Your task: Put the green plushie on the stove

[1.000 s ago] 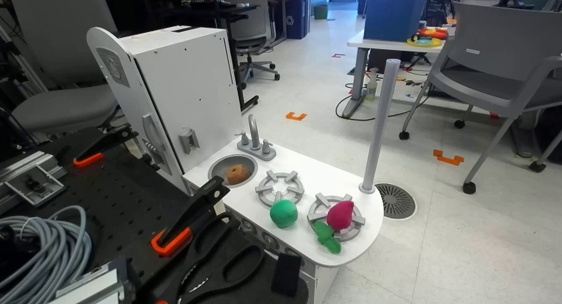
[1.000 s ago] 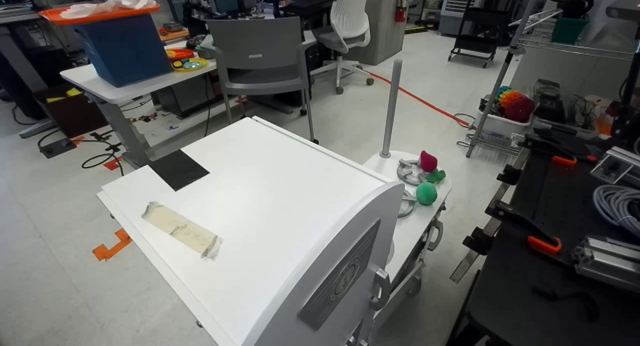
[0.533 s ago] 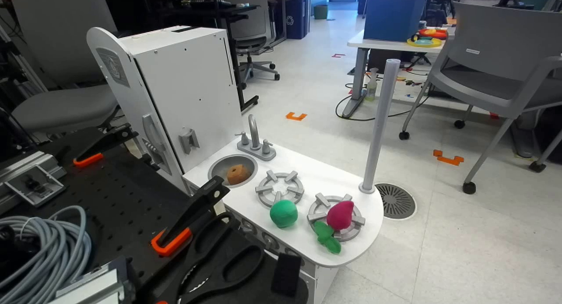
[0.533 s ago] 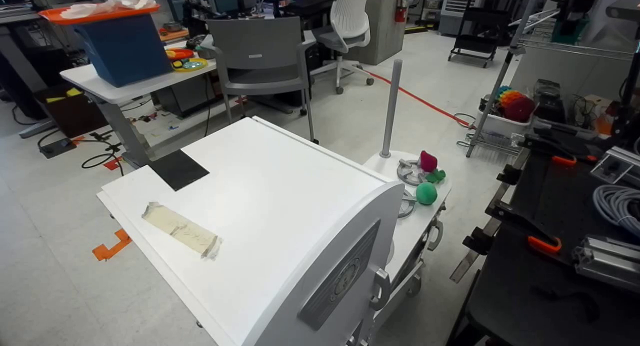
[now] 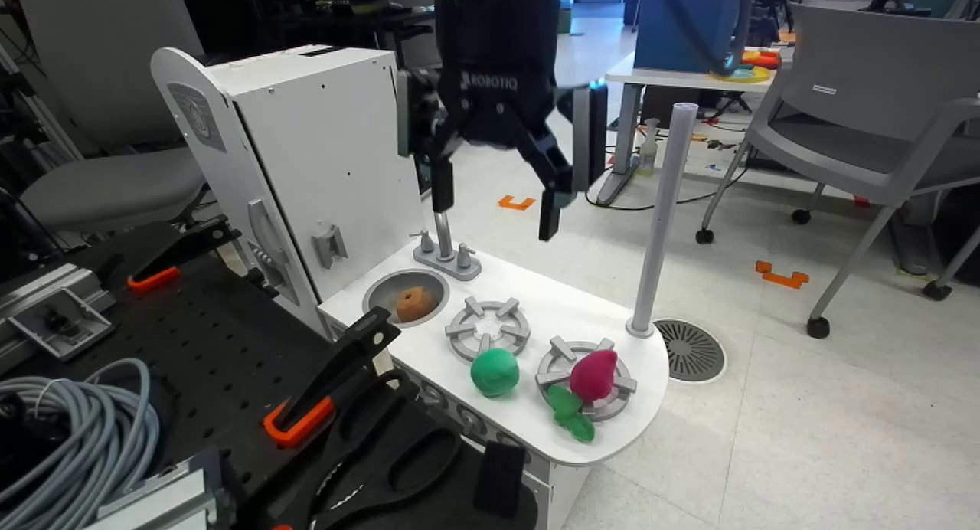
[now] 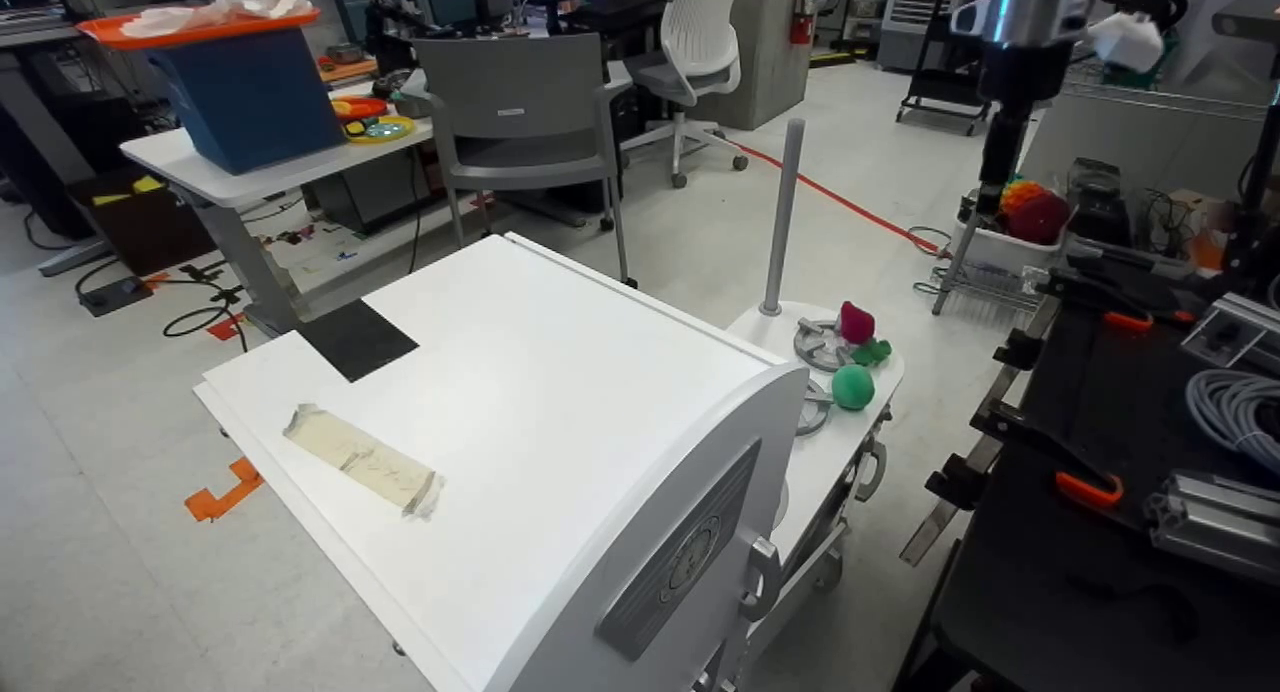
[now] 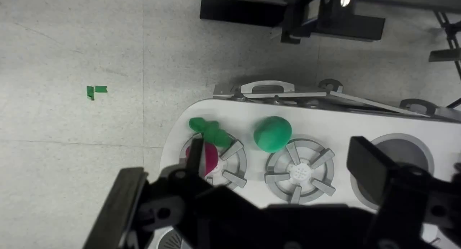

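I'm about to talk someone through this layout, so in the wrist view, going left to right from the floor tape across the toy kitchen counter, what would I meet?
Green floor tape → magenta-and-green plushie → round green plushie → sink. The burners overlap the plushies' span, so I left them out.

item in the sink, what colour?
Orange-brown. The item in the sink shows best in an exterior view.

Black hand [image 5: 495, 214], plain green plushie [image 5: 495, 372], magenta plushie [image 5: 593, 375], grey burners [image 7: 294, 154], white countertop [image 5: 574, 312]
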Robot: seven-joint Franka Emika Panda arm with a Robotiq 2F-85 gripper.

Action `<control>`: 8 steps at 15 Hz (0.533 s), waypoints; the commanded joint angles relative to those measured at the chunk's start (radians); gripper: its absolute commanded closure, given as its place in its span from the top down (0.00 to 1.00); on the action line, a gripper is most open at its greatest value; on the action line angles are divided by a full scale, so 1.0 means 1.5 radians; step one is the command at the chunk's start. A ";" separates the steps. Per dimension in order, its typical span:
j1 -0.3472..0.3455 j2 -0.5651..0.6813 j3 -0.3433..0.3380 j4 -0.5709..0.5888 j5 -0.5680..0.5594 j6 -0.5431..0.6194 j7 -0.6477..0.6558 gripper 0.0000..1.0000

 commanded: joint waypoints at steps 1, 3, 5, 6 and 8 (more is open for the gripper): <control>-0.043 0.161 0.064 0.121 0.035 0.057 0.001 1.00; -0.057 0.229 0.092 0.170 0.031 0.102 0.014 1.00; -0.055 0.288 0.103 0.215 0.016 0.124 0.039 1.00; -0.052 0.317 0.107 0.237 0.012 0.131 0.049 1.00; -0.053 0.365 0.120 0.277 0.012 0.126 0.060 1.00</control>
